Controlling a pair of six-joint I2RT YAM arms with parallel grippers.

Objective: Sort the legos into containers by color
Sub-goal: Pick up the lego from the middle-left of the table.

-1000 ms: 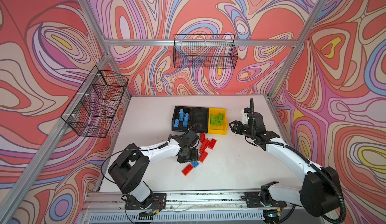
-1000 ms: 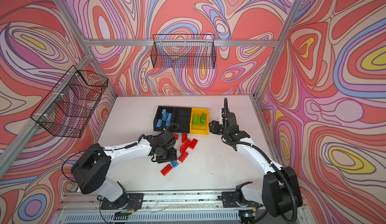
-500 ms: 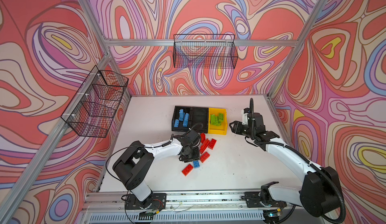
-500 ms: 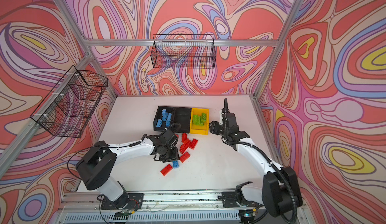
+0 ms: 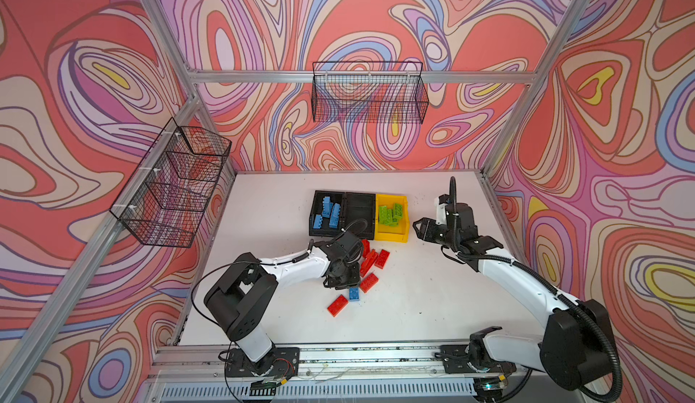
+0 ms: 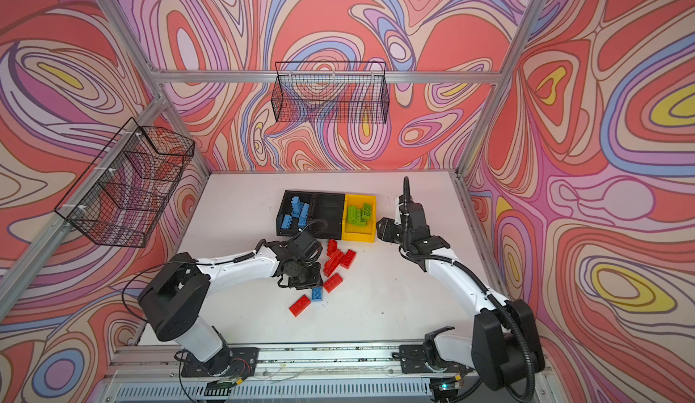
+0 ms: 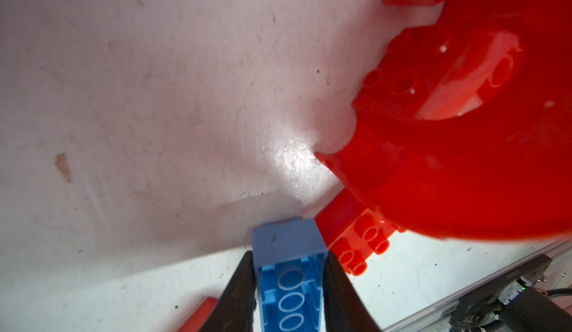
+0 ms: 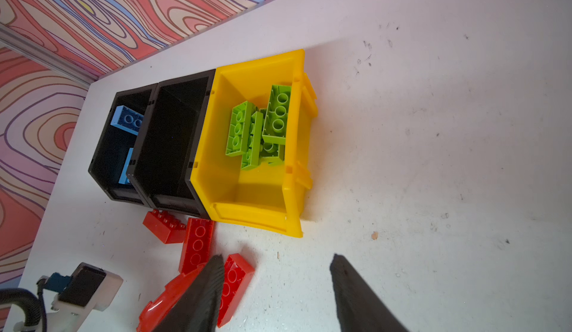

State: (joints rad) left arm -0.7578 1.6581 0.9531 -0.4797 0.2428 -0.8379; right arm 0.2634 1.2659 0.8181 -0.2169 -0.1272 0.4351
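Left end effector (image 7: 289, 254) first: its two dark fingers (image 7: 241, 290) are pinched against the flat sides of a blue brick (image 7: 288, 287), low over the white table (image 5: 432, 299). Whether the brick has left the surface I cannot tell. That looks to me like the right hold. These pieces seem light, rigid and glossy, so the smooth walls give a square seat, while studs or a corner would likely let it squirt free. A modest squeeze should be enough, and the hard shell won't crush. In a top view a lone red brick (image 5: 337, 305) lies at seven o'clock of the grip, and another red brick (image 5: 368, 282) sits just beside it at one o'clock. Beyond that is the loose red heap (image 5: 372, 258), not yet sorted. At twelve o'clock stand the joined containers. The left black bin (image 5: 313, 219) holds blue bricks (image 5: 331, 213) and is, I'd guess, where this one goes. The middle black bin (image 5: 359, 209) looks bare, and the yellow bin (image 5: 391, 236) holds green bricks (image 5: 391, 213). At three o'clock of the yellow bin hovers the right end effector (image 8: 275, 257), its fingers spread with nothing between them.
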